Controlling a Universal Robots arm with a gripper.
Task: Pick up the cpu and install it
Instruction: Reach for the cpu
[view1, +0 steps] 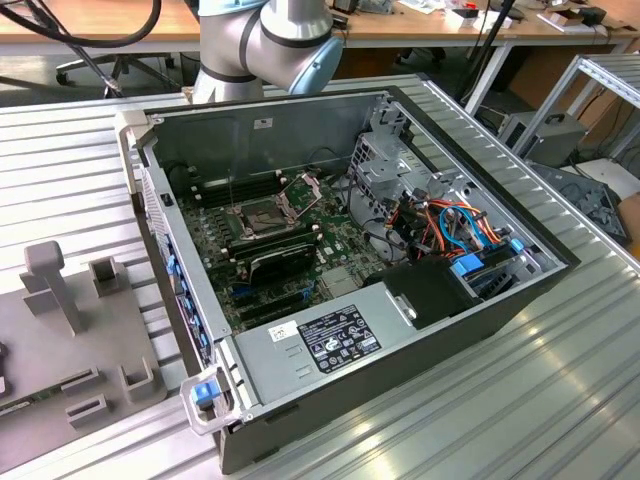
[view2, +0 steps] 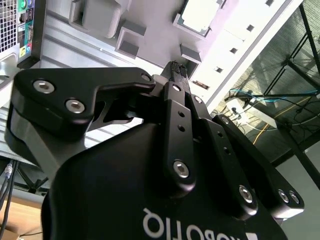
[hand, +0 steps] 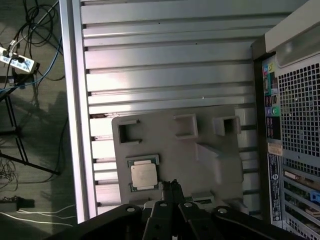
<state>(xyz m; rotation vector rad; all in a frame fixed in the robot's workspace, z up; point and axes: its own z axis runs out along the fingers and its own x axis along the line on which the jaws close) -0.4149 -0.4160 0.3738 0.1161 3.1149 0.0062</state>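
The cpu (hand: 143, 175), a small square chip with a dull silver top, lies flat in a framed holder on the grey fixture plate (hand: 200, 165); the second wrist view also shows the cpu (view2: 200, 12). My gripper (hand: 173, 186) hangs above that plate, a short way from the chip and apart from it. In both wrist views its black fingertips (view2: 176, 70) meet with nothing between them. In the exterior view the open computer case (view1: 450, 320) holds the green motherboard (view1: 330, 265), whose dark socket (view1: 262, 215) has its metal frame raised.
The fixture plate (view1: 60, 330) lies at the exterior view's left of the case, on a ribbed metal table (view1: 520, 400), and carries raised grey blocks (view1: 48, 275). The case's rear panel (hand: 295, 150) stands beside the plate. Cables hang past the table edge (hand: 75, 125).
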